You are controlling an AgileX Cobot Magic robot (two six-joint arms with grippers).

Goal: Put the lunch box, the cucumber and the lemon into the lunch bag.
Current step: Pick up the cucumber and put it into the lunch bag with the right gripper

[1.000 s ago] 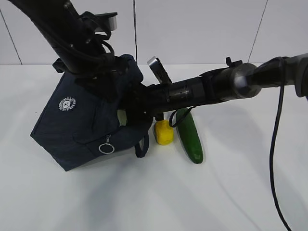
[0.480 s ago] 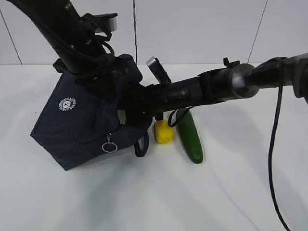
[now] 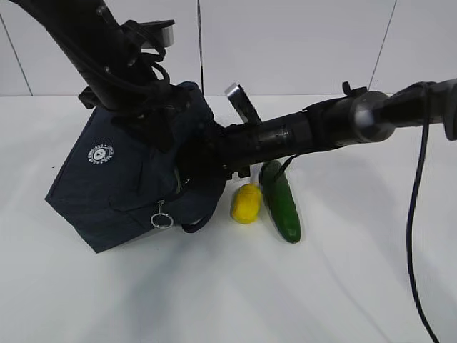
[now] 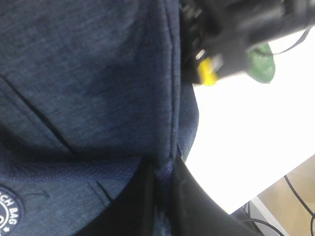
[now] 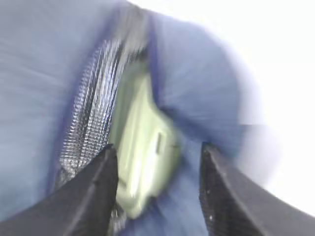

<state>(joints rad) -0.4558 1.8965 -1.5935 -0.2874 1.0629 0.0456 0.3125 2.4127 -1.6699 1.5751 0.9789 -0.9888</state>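
Faintly, the lunch bag [image 4: 88, 73] logo [image 4: 6, 212] reads "BAG".

The bag [image 3: 121, 186] is showing matt woven navy cloth; between the right fingers [image 5: 93, 189], silvery lining and a smooth pale-green plastic lid [image 5: 142, 162] are showing.
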